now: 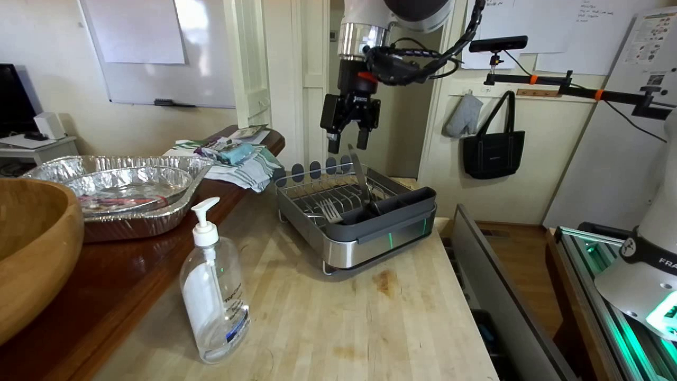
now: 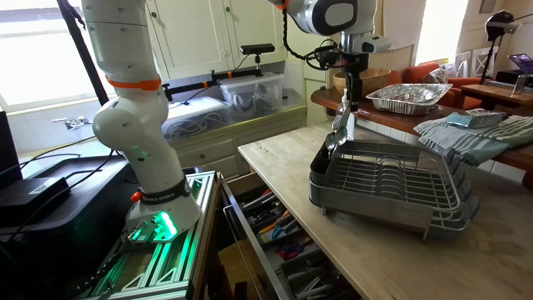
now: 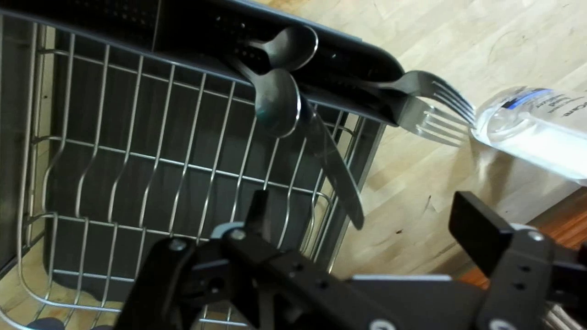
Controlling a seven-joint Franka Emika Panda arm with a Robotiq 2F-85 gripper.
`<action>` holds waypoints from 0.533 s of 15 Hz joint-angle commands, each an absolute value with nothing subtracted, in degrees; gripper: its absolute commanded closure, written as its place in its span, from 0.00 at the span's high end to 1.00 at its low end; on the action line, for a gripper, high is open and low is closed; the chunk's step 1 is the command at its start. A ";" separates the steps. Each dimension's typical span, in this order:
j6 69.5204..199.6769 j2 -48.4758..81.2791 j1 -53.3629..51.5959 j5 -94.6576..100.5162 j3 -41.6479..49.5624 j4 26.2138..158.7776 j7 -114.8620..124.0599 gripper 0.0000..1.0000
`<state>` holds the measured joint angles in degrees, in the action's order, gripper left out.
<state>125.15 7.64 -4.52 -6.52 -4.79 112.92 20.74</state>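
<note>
Black tool (image 3: 361, 204), foremost in the wrist view: its two fingers stand well apart, directed downward. Nearest item: a knife (image 3: 332, 167), set at a tilt in the cutlery caddy (image 1: 394, 214), blade up, its tip near the fingers (contact cannot be confirmed from where I stand). Two spoons (image 3: 276, 103) are seated beside the knife; two forks (image 3: 412, 114) project past the caddy's end. The caddy is fitted along one side of the dish rack (image 2: 370, 205). The rack and a clear pump bottle (image 1: 217, 301) rest on the pale wooden surface (image 1: 328, 328), the bottle upright and apart from the rack.
</note>
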 commanded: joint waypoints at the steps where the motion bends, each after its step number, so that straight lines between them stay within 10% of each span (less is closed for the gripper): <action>1: 125.21 10.50 -5.08 -8.37 -4.79 111.43 19.42 0.99; 8: 124.21 11.89 -5.65 -8.63 -4.82 111.22 18.81 0.36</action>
